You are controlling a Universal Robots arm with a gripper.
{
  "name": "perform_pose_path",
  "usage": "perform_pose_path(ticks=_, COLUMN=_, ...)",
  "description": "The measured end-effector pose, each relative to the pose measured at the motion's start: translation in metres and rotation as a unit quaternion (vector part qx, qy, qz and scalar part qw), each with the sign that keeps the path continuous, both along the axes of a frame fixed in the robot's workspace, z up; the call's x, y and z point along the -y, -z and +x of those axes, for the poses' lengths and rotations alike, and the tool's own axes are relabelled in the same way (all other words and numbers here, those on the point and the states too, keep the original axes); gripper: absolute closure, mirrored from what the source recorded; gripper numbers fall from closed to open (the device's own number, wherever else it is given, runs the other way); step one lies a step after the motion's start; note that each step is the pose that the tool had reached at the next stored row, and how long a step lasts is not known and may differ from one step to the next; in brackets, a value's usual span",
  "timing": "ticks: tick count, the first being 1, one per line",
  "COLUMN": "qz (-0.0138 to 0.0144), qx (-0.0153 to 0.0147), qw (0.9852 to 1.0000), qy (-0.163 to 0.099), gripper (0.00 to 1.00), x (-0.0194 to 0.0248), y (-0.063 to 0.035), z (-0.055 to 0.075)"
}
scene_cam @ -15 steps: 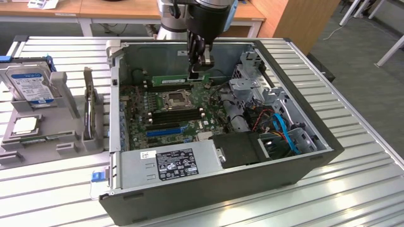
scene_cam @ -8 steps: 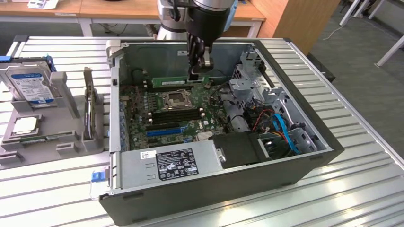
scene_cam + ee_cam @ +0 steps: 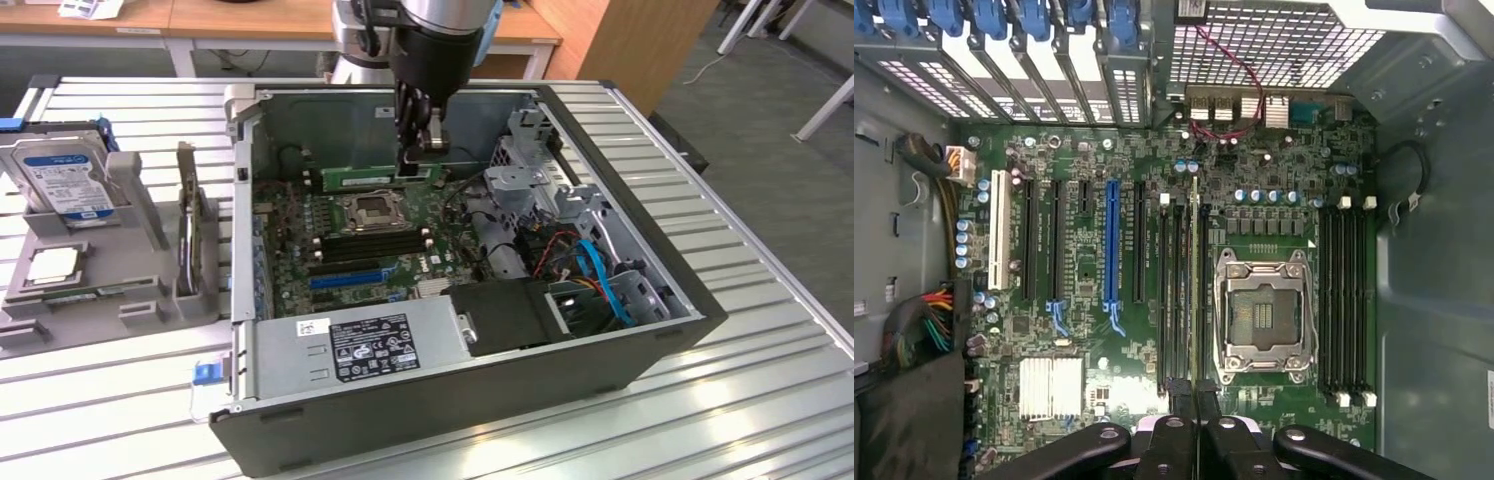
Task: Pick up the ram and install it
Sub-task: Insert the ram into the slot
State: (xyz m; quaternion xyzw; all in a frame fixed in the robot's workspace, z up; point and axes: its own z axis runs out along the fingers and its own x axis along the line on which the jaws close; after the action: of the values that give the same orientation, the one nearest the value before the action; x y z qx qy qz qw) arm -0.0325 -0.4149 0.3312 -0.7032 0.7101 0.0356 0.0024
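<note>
One tool [image 3: 424, 158] clamping one ram [image 3: 363, 178], over one motherboard [image 3: 1144, 350], one case [image 3: 534, 395]

Edge-on in the wrist view, the thin green ram stick [image 3: 1195, 290] hides both faces; one end vanishes between the black jaws, themselves cropped by the picture's edge. Print on the black-and-white power-supply label [image 3: 374, 345] is unreadable.

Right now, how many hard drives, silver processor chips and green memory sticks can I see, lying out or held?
hard drive: 1
silver processor chip: 1
ram: 2, one gripped by the pincer over the open case, one lying in the grey holder
Total: 4
</note>
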Motion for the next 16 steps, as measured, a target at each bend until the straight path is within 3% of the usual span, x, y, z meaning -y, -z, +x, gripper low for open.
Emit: perform_pose_path(ticks=16, qz=0.0, qx=0.0, qw=1.0, qy=0.0, gripper=0.88, x=0.0, y=0.0172, z=0.0)
